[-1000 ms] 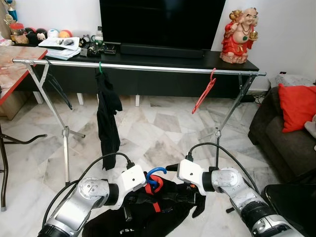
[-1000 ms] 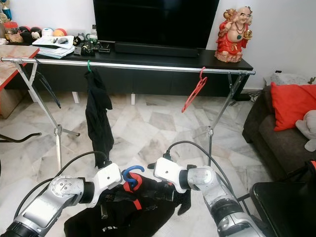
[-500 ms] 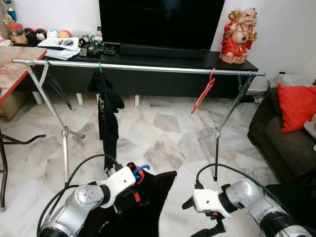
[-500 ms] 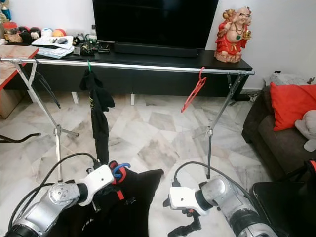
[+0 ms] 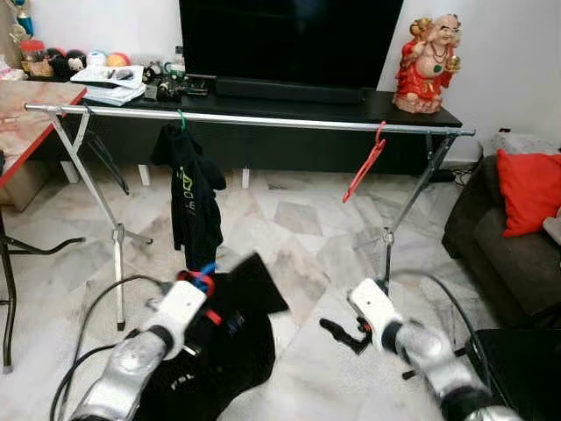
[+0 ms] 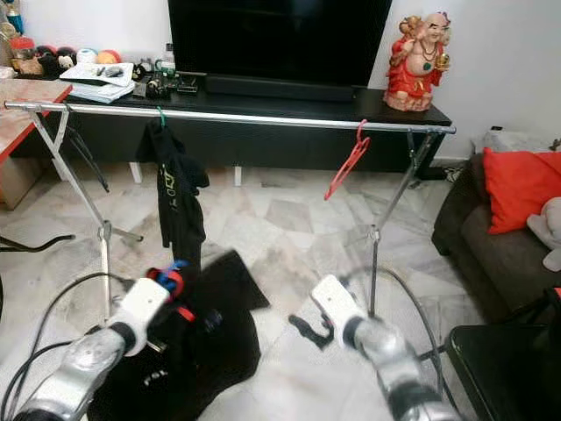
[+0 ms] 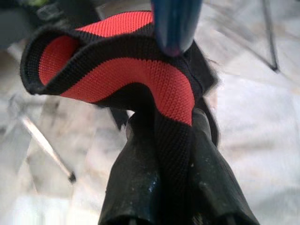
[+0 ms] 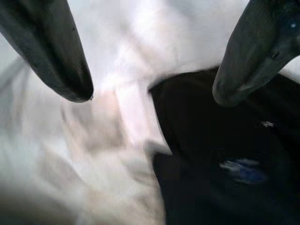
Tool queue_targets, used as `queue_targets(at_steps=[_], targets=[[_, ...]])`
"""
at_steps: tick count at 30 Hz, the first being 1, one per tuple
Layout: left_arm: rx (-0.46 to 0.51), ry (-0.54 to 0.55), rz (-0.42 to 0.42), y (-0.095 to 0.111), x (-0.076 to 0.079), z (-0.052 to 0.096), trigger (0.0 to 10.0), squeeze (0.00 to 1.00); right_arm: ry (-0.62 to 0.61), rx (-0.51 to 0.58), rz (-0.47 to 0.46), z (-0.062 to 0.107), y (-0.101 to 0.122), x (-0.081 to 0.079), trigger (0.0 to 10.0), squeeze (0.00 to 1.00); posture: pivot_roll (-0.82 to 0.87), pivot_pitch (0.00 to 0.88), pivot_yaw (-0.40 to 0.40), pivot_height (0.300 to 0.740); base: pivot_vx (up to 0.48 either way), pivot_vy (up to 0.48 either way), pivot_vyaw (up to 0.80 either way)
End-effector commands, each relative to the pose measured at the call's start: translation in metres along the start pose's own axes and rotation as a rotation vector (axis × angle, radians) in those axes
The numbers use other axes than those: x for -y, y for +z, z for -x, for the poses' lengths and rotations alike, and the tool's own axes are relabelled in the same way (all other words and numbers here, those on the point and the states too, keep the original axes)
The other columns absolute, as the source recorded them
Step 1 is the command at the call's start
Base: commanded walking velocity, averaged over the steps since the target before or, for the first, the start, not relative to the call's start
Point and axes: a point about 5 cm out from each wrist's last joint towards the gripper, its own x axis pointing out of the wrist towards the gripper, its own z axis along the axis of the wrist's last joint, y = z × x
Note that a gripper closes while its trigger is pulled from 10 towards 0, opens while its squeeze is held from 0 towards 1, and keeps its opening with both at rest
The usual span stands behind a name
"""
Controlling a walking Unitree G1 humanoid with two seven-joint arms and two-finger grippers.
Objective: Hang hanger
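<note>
A black garment (image 5: pixel 230 338) with a red-and-black collar (image 7: pixel 140 79) hangs from a blue hanger whose hook (image 5: pixel 206 268) sticks up at the collar. My left gripper (image 5: pixel 202 285) is shut on that collar low over the floor at the left, and the garment drapes below it. The right gripper (image 5: pixel 342 331) hovers open over the floor to the right, apart from the garment, with nothing between its fingers (image 8: pixel 56 51). The silver clothes rail (image 5: pixel 280 121) runs across ahead. It carries a black garment on a green hanger (image 5: pixel 191 189) and a bare red hanger (image 5: pixel 363 165).
Behind the rail stand a black TV console (image 5: pixel 289 132), a large TV and a red statue (image 5: pixel 424 63). A dark sofa with a red cushion (image 5: pixel 526 189) is at the right, a table (image 5: pixel 22 110) at the left. Marble floor (image 5: pixel 289 237) lies open before the rail.
The right gripper let go of the garment and swung away to the right, open. The left gripper carried the hanger and garment leftward and forward. The camera shifted slightly.
</note>
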Motion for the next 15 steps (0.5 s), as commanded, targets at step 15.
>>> queue_targets(at_steps=[15], targets=[[0.074,-0.092,0.029,-0.006,0.028,0.027,10.0,0.00,-0.395,-0.358,-0.559,0.039,-0.126,-0.048,10.0,0.00,0.12,0.015,-0.037,0.740,0.000,0.000,0.00]])
